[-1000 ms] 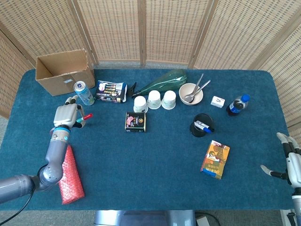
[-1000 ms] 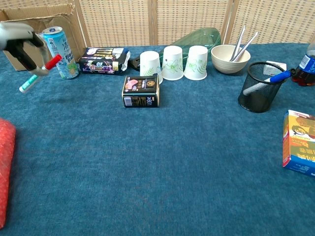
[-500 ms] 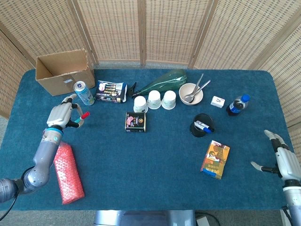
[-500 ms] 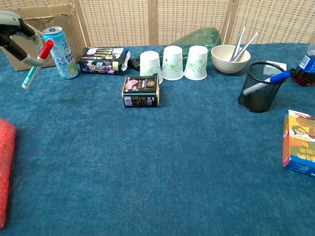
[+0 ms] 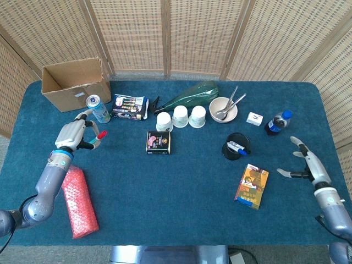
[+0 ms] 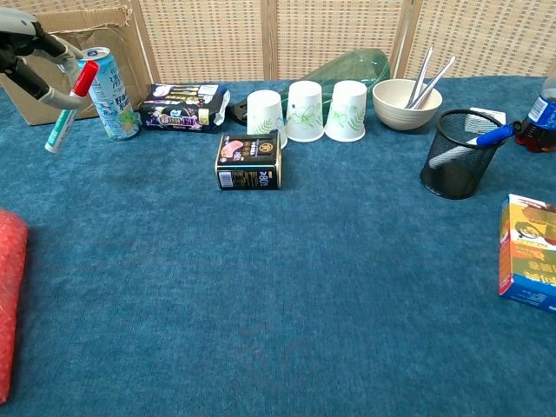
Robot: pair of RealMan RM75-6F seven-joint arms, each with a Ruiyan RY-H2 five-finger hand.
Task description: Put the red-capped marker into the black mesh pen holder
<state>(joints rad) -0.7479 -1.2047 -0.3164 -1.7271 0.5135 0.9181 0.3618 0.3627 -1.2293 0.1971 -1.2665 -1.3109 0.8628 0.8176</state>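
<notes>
- My left hand (image 5: 73, 133) has the red-capped marker (image 6: 72, 105) pinched in its fingers, held up off the blue tablecloth (image 5: 176, 209) at a tilt, red cap end highest in the chest view.
- Just past that hand sits the drink can (image 6: 107, 91), very near the marker's cap, and further out behind it is the cardboard box (image 5: 76, 83).
- On the near side of the left arm there's a red bubble-wrap packet (image 5: 80, 202) lying flat on the cloth.
- The black mesh pen holder (image 6: 457, 153) is way over on the other side from the left hand, much nearer my right hand. It's standing upright with a blue-capped marker (image 6: 488, 135) leaning out of it.
- My right hand (image 5: 306, 164) holds nothing, fingers spread apart, hovering near the table edge. The yellow snack box (image 5: 252, 186) lies just inward of it, between it and the middle of the table.
- Between the two hands: a small dark box (image 6: 249, 161) lying on its side, three upside-down paper cups (image 6: 305, 110) in a row behind it, then a bowl (image 6: 407, 102) with utensils sticking out.
- Blue-capped soda bottle (image 5: 278, 122) is beyond the right hand, past the pen holder.
</notes>
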